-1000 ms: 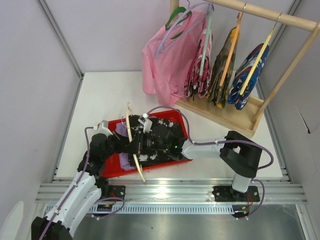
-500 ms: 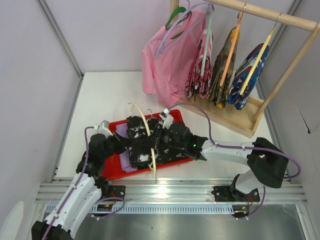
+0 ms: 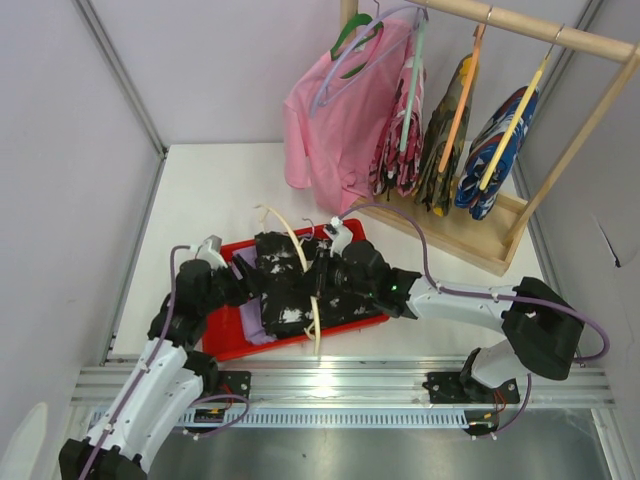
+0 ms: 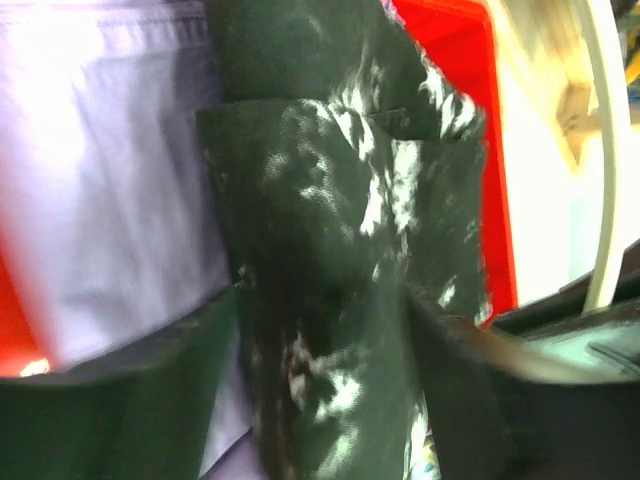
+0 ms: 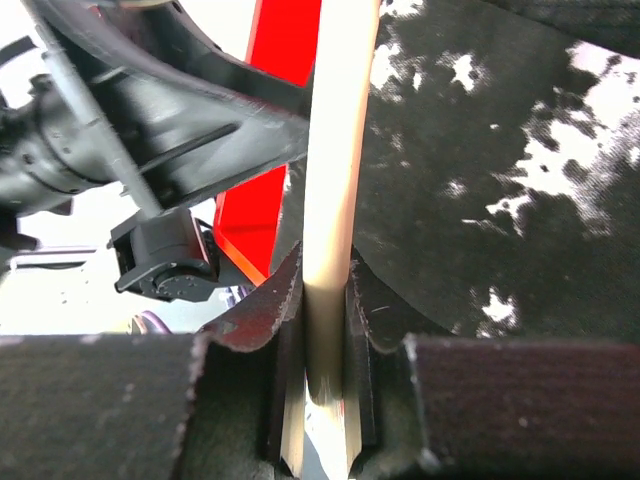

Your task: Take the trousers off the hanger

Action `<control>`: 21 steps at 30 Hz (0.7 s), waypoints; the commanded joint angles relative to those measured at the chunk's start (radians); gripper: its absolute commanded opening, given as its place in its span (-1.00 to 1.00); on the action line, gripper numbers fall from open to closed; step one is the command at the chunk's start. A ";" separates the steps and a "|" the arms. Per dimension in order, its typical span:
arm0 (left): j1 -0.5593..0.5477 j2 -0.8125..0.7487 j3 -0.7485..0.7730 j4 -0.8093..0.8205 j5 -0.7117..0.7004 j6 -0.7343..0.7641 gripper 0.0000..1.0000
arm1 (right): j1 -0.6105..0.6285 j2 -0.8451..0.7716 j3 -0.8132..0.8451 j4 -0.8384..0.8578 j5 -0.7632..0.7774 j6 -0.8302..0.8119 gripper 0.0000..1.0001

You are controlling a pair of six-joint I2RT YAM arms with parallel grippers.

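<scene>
the trousers, a black speckled pair [image 3: 285, 292] and a pale lavender pair [image 3: 252, 322], lie heaped in a red bin [image 3: 225, 338] near the front of the white table [image 3: 200, 200]. the black pair is on top and the lavender one shows at the bin's left side. at the table's far right stands a wooden rack [image 3: 470, 235] hung with a pink shirt [image 3: 335, 130] and patterned garments [image 3: 500, 150]. a cream hanger [image 3: 297, 255] slants across the black pair, one end past the bin's near rim. whether the cloth is draped over it cannot be told. the right gripper [image 5: 325, 285] is clamped tight on the hanger's bar. the left gripper [image 4: 320, 335] has its jaws spread wide over the bin, black speckled cloth lying in the gap, nothing pinched.
</scene>
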 commanded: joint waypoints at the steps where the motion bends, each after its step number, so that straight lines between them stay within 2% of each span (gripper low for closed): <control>1: 0.006 0.005 0.129 -0.153 0.011 0.096 0.63 | -0.034 -0.018 0.042 0.049 0.052 -0.021 -1.00; 2: 0.006 -0.013 0.143 -0.179 -0.003 0.105 0.73 | -0.034 -0.011 0.053 0.066 0.032 -0.007 -1.00; 3: 0.005 -0.021 0.193 -0.224 -0.032 0.114 0.98 | -0.034 0.012 0.059 0.100 0.020 0.004 -1.00; 7: -0.018 -0.030 0.264 -0.328 -0.090 0.099 0.99 | -0.034 0.075 0.088 0.199 -0.059 0.078 -1.00; 10: -0.077 -0.041 0.326 -0.416 -0.185 0.059 0.97 | -0.031 0.108 0.094 0.284 -0.099 0.110 -1.00; 13: -0.100 -0.096 0.366 -0.453 -0.173 -0.004 0.95 | -0.028 0.140 0.110 0.330 -0.111 0.132 -1.00; 16: -0.103 -0.177 0.343 -0.444 -0.126 -0.139 0.94 | -0.015 0.160 0.120 0.361 -0.108 0.132 -1.00; 21: -0.103 -0.304 0.246 -0.461 -0.158 -0.452 0.94 | 0.023 0.189 0.111 0.445 -0.093 0.138 -1.00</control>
